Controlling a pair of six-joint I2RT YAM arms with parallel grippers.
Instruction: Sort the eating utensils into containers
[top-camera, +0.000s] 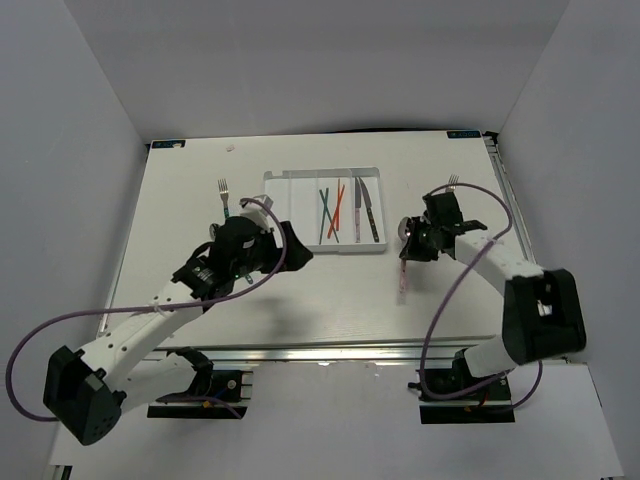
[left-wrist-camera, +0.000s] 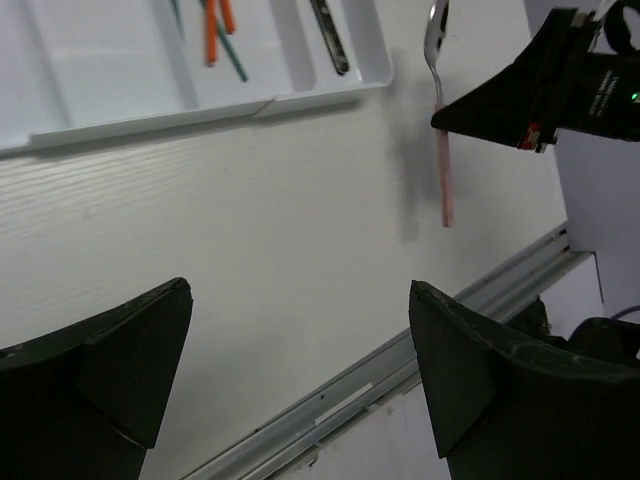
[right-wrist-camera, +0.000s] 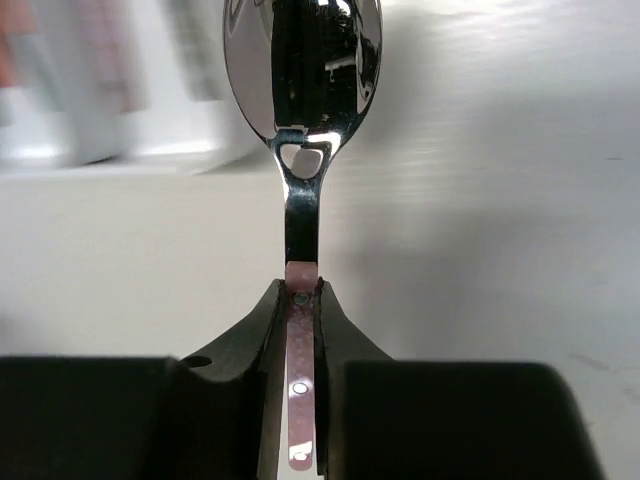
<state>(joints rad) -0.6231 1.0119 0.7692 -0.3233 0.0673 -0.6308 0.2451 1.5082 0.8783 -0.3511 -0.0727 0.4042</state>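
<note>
The white tray (top-camera: 280, 215) lies at the table's middle back; it also shows in the left wrist view (left-wrist-camera: 330, 95). Its right compartments hold teal and orange-red chopsticks (top-camera: 331, 212), a pink-handled utensil (top-camera: 357, 210) and a dark knife (top-camera: 371, 214). My right gripper (top-camera: 408, 240) is shut on a pink-handled spoon (right-wrist-camera: 301, 150), just right of the tray; the handle (top-camera: 403, 272) points toward me. The spoon also shows in the left wrist view (left-wrist-camera: 443, 170). My left gripper (top-camera: 290, 245) is open and empty near the tray's front left. A teal-handled fork (top-camera: 225, 196) lies left of the tray.
A second fork (top-camera: 453, 182) peeks out behind my right wrist. The table's metal front rail (left-wrist-camera: 380, 370) runs below my left fingers (left-wrist-camera: 470, 370). Grey walls enclose the table on three sides.
</note>
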